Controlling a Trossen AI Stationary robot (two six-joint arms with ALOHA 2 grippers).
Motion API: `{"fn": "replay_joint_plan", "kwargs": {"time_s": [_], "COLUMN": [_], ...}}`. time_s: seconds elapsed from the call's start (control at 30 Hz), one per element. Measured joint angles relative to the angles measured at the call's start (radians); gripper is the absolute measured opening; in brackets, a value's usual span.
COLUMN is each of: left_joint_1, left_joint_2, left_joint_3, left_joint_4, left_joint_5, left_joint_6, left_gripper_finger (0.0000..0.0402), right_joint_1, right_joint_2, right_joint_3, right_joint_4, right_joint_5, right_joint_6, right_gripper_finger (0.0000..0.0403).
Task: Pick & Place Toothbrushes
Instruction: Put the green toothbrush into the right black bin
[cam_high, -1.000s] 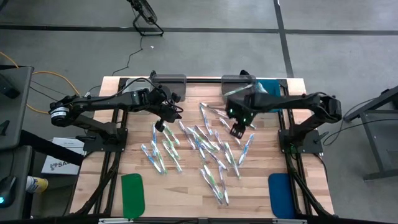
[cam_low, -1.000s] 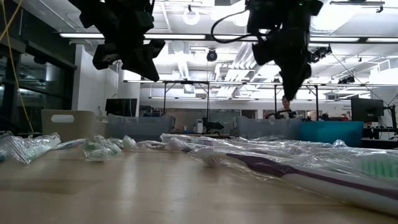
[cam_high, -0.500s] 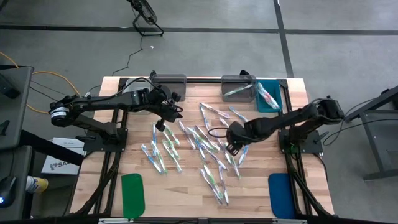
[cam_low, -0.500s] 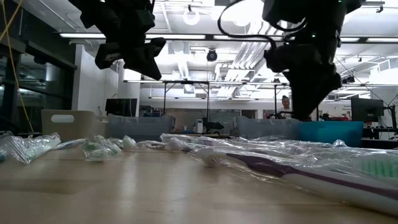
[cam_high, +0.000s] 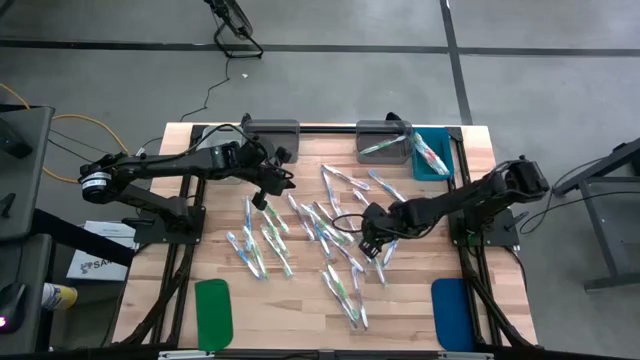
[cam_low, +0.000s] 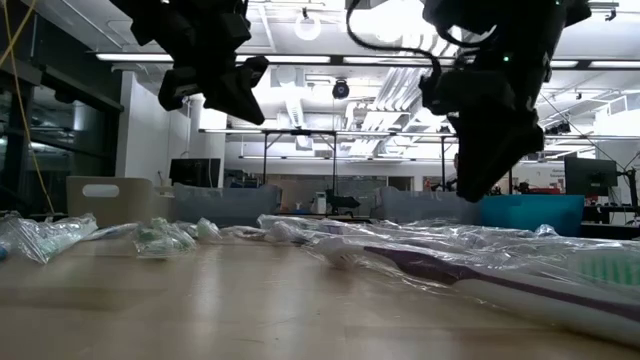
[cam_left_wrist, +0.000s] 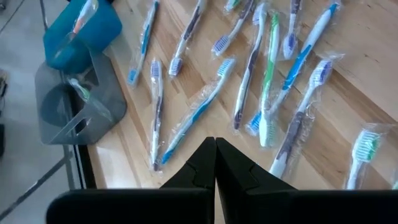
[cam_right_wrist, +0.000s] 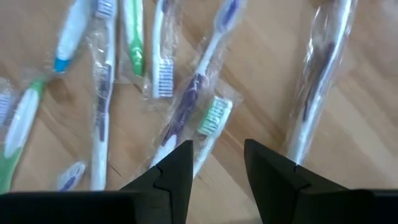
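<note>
From above: clear-wrapped toothbrushes (cam_high: 330, 240) with green, blue and purple accents strewn over the middle of the pale wooden tabletop (cam_high: 300, 320), right hand (cam_high: 372, 243) low over their right part, left hand (cam_high: 262, 197) at the back edge of their left part. Past the right wrist: fingers (cam_right_wrist: 272, 171) parted, nothing between them, a purple-handled wrapped toothbrush (cam_right_wrist: 189, 109) lying just ahead. Past the left wrist: left hand (cam_left_wrist: 215, 163) clenched and holding nothing, wrapped brushes spread on the wood ahead.

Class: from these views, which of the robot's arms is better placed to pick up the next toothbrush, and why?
Probably the right. The right gripper hangs open and low over the toothbrushes in the middle of the table, with wrapped brushes right below its fingers. The left gripper is shut, out at the pile's edge.
</note>
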Motion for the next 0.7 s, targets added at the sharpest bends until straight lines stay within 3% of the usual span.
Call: {"fn": "replay_joint_plan", "kwargs": {"time_s": [0.13, 0.47, 0.7], "left_joint_1": [0.000, 0.000, -0.003], "left_joint_2": [0.000, 0.000, 0.000], "left_joint_3": [-0.005, -0.099, -0.118], "left_joint_4": [0.012, 0.105, 0.136], "left_joint_5": [0.001, 0.008, 0.011], "left_joint_6": [0.014, -0.050, -0.072], "left_gripper_finger": [0.0001, 0.0001, 0.0001], "right_joint_1": [0.014, 0.073, 0.111], "right_joint_2": [0.029, 0.097, 0.173], "right_joint_3": [0.000, 0.000, 0.000], "right_joint_4": [0.014, 0.041, 0.057], "right_joint_5": [-0.008, 0.124, 0.151], "right_joint_6": [0.090, 0.215, 0.287], "right_gripper_finger": [0.0136, 0.0136, 0.0136]}}
